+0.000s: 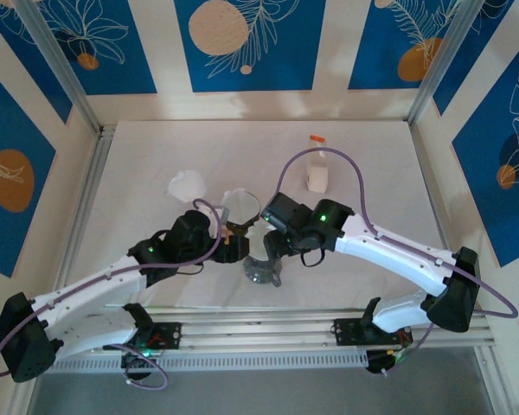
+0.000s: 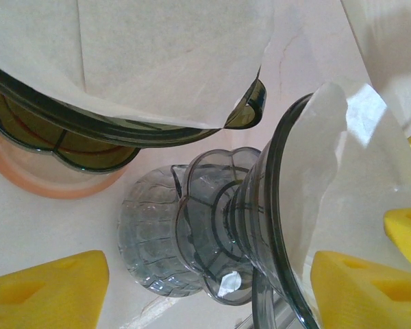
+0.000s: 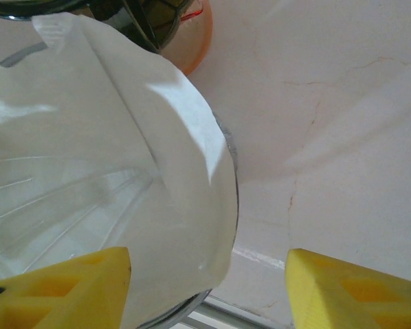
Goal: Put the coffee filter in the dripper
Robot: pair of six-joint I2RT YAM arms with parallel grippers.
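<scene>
No text, label, brand or number can be read on anything

Bright, even light falls from above on the white bench point(image 1: 156, 156), leaving only soft shadows, while both wrist views look washed pale, with glare patches on the filter paper point(image 3: 185, 137) and blurred yellow fingertips point(image 2: 48, 288) near the lens.

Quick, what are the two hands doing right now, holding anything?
Left hand: open, dripper rim between its fingers, not clamped.
Right hand: open, filter edge between its fingers, not pinched.
</scene>
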